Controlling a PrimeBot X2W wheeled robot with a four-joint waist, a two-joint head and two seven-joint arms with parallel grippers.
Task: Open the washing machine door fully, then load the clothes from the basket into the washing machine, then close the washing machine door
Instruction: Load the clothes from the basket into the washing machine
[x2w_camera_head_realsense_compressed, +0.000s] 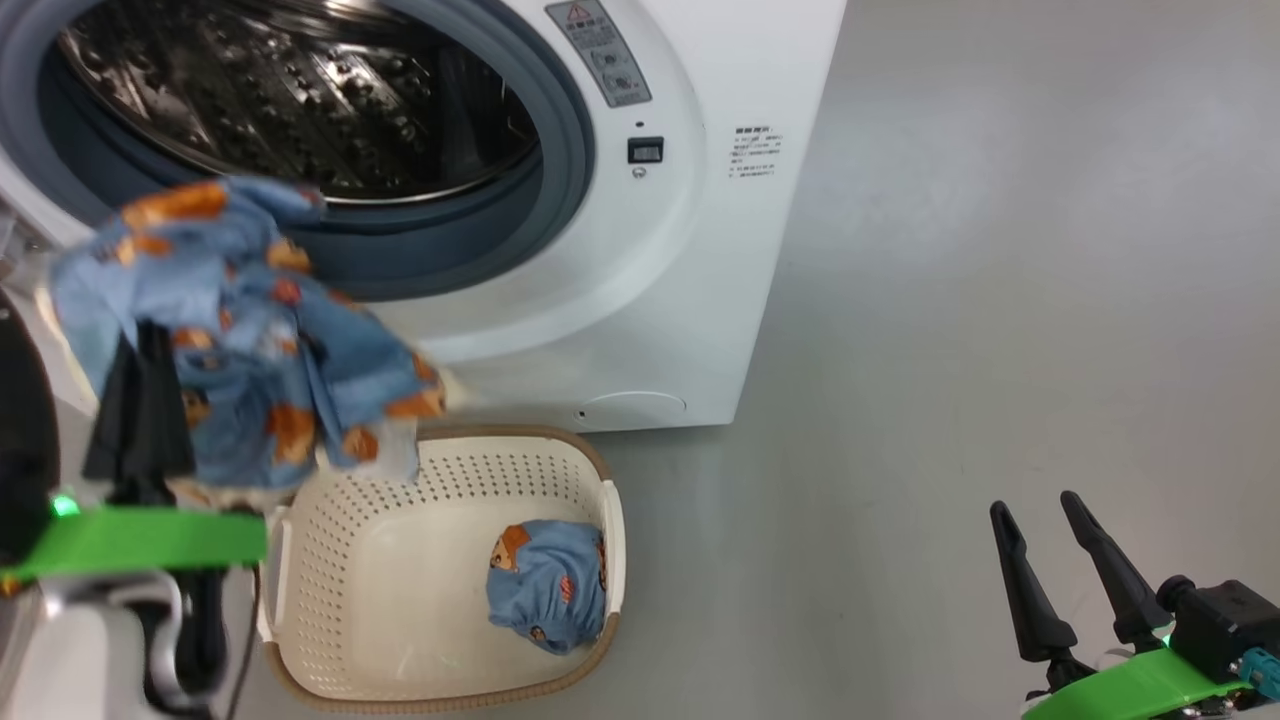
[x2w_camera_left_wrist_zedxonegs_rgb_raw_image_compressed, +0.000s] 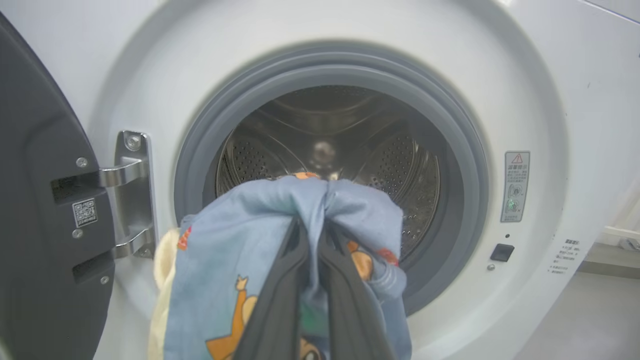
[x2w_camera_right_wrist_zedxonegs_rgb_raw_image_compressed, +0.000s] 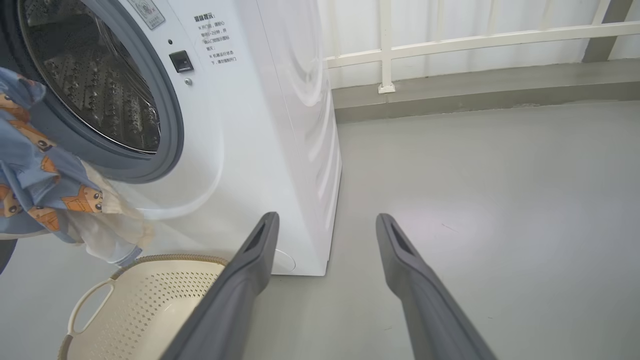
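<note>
Left gripper (x2w_camera_left_wrist_zedxonegs_rgb_raw_image_compressed: 312, 227) pinched on 1 bear-print garment (x2w_camera_left_wrist_zedxonegs_rgb_raw_image_compressed: 235, 225) before the open washing machine (x2w_camera_head_realsense_compressed: 720, 250), door (x2w_camera_left_wrist_zedxonegs_rgb_raw_image_compressed: 40, 225) swung aside; 2nd garment (x2w_camera_head_realsense_compressed: 548, 585) lies in the basket (x2w_camera_head_realsense_compressed: 330, 570); right gripper (x2w_camera_head_realsense_compressed: 1034, 505) spread, empty, above the floor (x2w_camera_head_realsense_compressed: 1000, 300)

The held garment (x2w_camera_head_realsense_compressed: 250, 330) is motion-blurred and hides the tips of the left fingers (x2w_camera_left_wrist_zedxonegs_rgb_raw_image_compressed: 275, 300); the washing machine door (x2w_camera_left_wrist_zedxonegs_rgb_raw_image_compressed: 35, 225) is cut by the wrist view's left edge; the warning label (x2w_camera_left_wrist_zedxonegs_rgb_raw_image_compressed: 516, 186) print is unreadable
</note>
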